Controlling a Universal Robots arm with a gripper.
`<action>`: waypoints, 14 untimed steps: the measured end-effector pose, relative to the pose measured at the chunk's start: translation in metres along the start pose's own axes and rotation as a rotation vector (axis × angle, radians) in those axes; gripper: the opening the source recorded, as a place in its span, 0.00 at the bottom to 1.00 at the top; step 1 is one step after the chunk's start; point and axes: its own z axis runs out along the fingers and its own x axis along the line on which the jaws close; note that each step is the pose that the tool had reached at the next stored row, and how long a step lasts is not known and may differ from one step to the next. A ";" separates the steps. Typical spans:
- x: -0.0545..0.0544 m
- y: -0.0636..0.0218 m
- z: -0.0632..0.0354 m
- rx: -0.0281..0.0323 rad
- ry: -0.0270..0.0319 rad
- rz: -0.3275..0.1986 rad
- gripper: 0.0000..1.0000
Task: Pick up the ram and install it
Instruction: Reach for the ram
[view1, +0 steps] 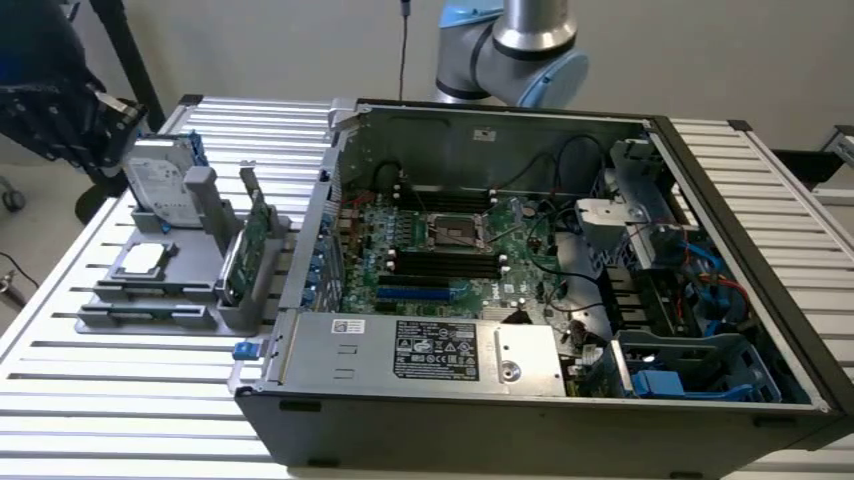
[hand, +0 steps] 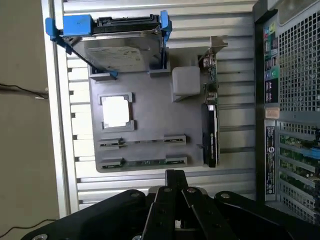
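The thin dark-green ram stick (hand: 145, 162) lies low in a slot of the flat grey plastic holder (hand: 150, 115), on the left of the metal slat table (view1: 80, 400). I think it could slip or bend if grabbed crooked. The tall green card with a metal bracket (view1: 240, 255) stands to its right and could get bumped. The black pincer (hand: 175, 174) is shut tight, holds nothing and hangs near the ram.

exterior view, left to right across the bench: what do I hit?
silver hard drive in a blue bracket → upright green card with a metal bracket → green motherboard inside the open black computer case → blue plastic drive cage
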 end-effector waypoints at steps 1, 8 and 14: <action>0.015 -0.0022 0.0026 0.0018 0.0001 0.000 0.11; 0.034 -0.0048 0.0070 0.0070 0.0049 -0.002 0.11; 0.036 -0.0050 0.0087 0.0191 0.0127 -0.065 0.11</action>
